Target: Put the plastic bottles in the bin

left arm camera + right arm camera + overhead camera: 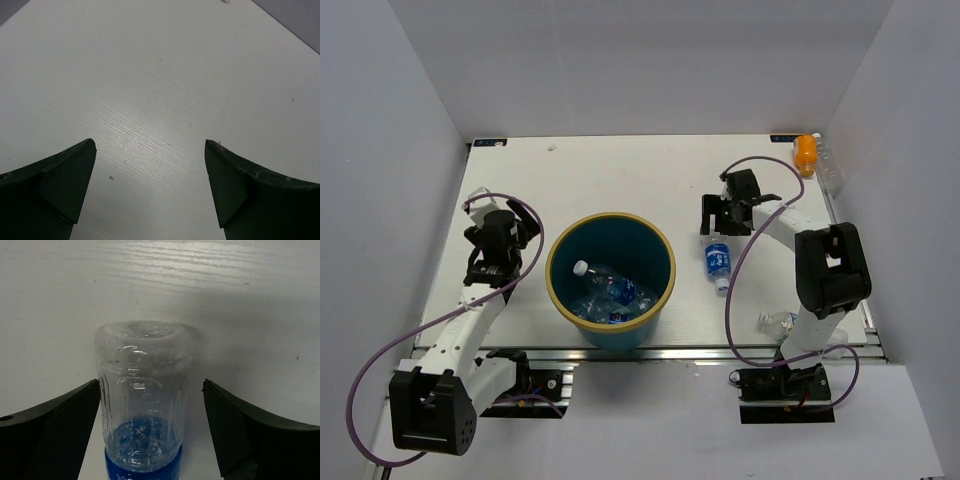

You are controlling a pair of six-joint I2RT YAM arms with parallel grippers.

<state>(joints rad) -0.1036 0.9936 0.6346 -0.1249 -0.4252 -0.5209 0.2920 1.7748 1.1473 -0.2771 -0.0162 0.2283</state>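
Observation:
The bin (pixel 558 292), dark teal with a tan rim, stands near the table's front edge and holds several plastic bottles (pixel 610 290). Just right of it a blue-labelled clear bottle (pixel 717 260) lies on the table. My right gripper (pixel 724 218) hangs over that bottle's far end. In the right wrist view the bottle (pixel 142 390) lies between the open fingers of the right gripper (pixel 150 382), nearer the left finger (pixel 65 430). My left gripper (pixel 498 238) stands open left of the bin, and in its own view the left gripper (pixel 150 142) has only bare table between its fingers.
An orange-filled bottle (pixel 805 152) and a clear bottle (pixel 828 172) lie at the back right corner against the wall. Another clear bottle (pixel 777 322) lies by the right arm's base. White walls close in the table on three sides.

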